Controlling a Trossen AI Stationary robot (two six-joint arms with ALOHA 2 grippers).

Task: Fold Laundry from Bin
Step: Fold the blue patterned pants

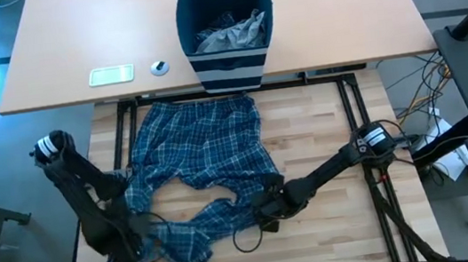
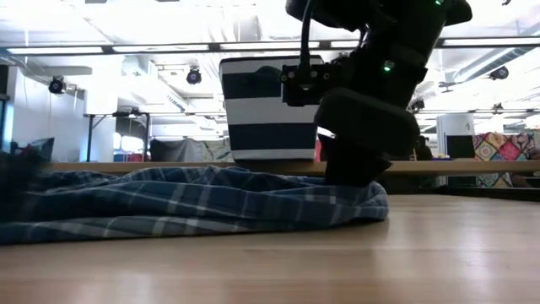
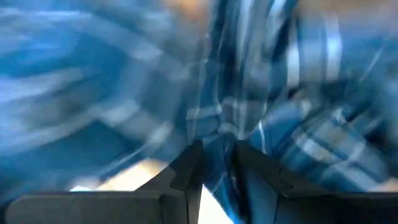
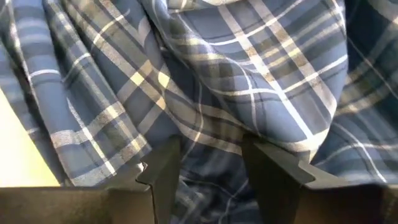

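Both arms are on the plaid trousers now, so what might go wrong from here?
1. The left gripper pinches only a thin fold of the plaid trousers; it may slip out.
2. The right gripper straddles bunched cloth and may catch several layers.
3. The trouser legs lie twisted near the table's front edge, so a pull could drag them off.

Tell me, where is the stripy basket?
In the high view, the basket stands at the table's far middle edge, just beyond the checked trousers.

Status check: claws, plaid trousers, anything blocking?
Left claw pinching plaid trousers at a leg end. Right claw gripping cloth at the other leg. Bin behind, grey laundry inside. Nothing blocking.
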